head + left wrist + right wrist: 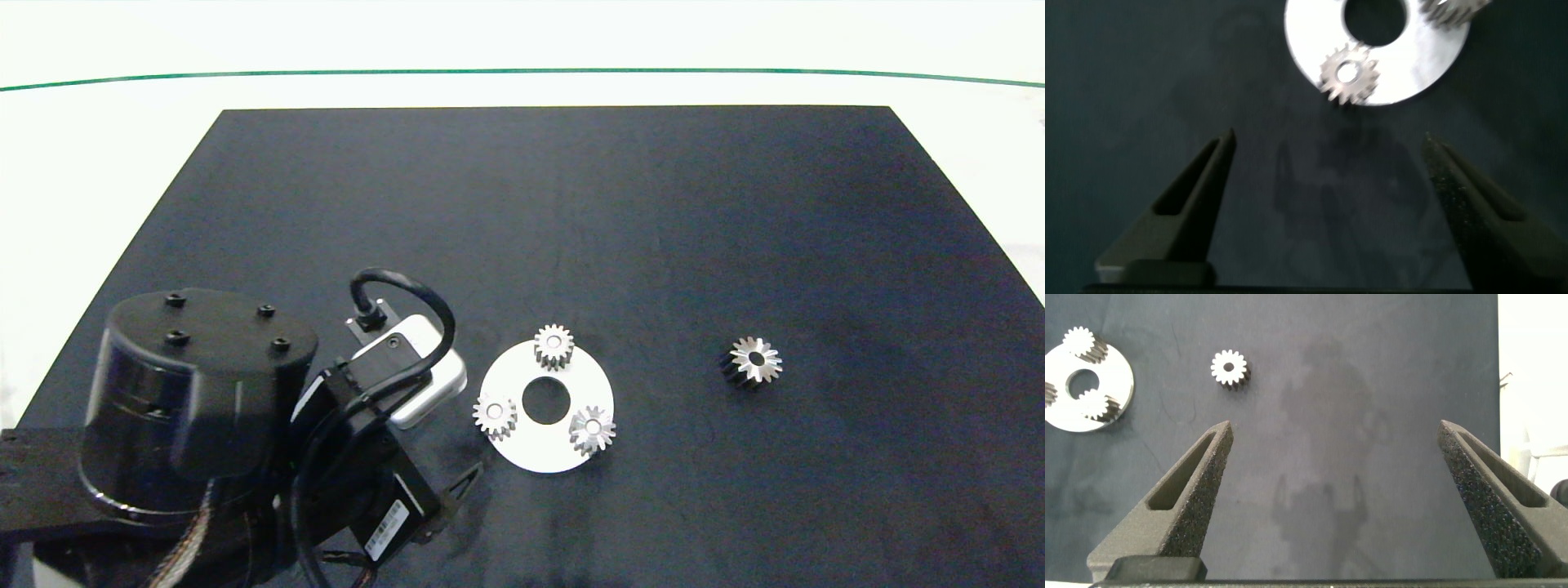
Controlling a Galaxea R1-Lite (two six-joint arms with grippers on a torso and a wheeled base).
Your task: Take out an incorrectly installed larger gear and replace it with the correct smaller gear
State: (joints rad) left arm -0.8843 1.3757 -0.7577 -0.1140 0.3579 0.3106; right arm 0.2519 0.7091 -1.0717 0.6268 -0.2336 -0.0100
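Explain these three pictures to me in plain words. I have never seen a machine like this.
This is a two-armed robot at a table covered by a black mat. The big picture looks down from above; the other two come from cameras on each wrist. The left gripper sits low at the left beside a white disc, fingers open, holding nothing. Three small gears sit on the disc; one is the smaller gear. The larger gear, with pointed teeth, lies alone on the mat to the right. The right gripper appears only in its own wrist picture, open and empty above the mat.
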